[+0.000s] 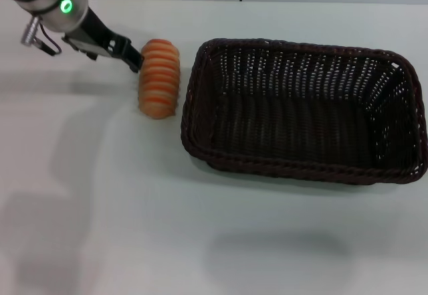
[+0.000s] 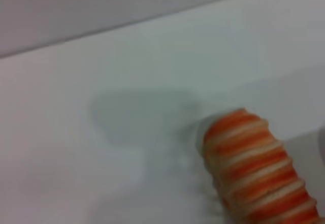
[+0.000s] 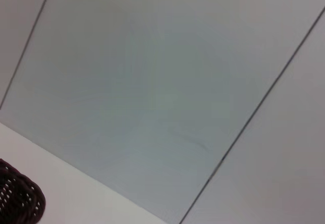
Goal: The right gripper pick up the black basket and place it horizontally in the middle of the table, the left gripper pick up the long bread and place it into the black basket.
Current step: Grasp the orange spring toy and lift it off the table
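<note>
The long bread (image 1: 159,77), an orange-tan ridged loaf, lies on the white table (image 1: 134,215) just left of the black basket (image 1: 294,166). The basket sits lengthwise across the middle-right of the table and holds nothing. My left gripper (image 1: 131,55), on the silver arm with the green ring, is low at the loaf's far left end, close to touching it. The left wrist view shows the long bread (image 2: 259,173) close up on the table. A corner of the black basket (image 3: 18,201) shows in the right wrist view. The right gripper is out of view.
The table's far edge and a grey wall run along the back. Bare white tabletop stretches in front of the loaf and basket, marked only by faint shadows.
</note>
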Robot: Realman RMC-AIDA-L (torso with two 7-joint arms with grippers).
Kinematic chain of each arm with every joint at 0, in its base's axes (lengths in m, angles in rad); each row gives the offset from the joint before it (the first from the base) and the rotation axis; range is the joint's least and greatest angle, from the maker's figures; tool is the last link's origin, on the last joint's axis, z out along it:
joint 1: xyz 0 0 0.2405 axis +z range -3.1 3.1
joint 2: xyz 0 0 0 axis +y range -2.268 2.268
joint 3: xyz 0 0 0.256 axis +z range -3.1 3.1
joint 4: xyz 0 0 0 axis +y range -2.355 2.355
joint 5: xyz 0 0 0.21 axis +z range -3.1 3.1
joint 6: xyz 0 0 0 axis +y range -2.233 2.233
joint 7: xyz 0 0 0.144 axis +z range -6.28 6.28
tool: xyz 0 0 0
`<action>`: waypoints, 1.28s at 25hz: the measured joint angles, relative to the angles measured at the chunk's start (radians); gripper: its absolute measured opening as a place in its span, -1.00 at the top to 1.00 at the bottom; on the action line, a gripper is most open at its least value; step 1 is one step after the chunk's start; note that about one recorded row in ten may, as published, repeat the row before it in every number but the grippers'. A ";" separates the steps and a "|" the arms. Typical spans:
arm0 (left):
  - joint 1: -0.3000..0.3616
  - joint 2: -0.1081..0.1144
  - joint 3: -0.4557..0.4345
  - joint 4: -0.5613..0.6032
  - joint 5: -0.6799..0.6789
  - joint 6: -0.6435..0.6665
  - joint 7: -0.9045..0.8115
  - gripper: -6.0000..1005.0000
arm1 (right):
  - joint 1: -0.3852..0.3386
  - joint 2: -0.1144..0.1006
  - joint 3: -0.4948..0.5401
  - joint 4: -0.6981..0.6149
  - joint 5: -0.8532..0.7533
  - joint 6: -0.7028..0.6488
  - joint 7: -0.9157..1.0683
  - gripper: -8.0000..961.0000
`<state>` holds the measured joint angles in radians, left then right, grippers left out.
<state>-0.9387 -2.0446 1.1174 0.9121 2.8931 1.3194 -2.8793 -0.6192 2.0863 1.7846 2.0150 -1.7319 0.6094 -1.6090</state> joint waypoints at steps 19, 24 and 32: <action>-0.019 -0.028 0.037 -0.102 -0.025 -0.047 0.001 -0.71 | 0.063 -0.003 -0.010 -0.002 -0.003 0.011 0.000 -0.01; -0.019 -0.028 0.055 -0.117 -0.054 -0.062 0.001 -0.71 | 0.083 -0.003 -0.025 -0.003 -0.012 0.013 -0.001 -0.01; -0.019 -0.026 0.067 -0.145 -0.074 -0.130 0.002 -0.71 | 0.105 -0.003 -0.054 0.005 -0.041 0.013 0.000 -0.01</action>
<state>-0.9576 -2.0702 1.1841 0.7670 2.8187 1.1894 -2.8775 -0.5140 2.0831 1.7302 2.0200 -1.7731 0.6223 -1.6089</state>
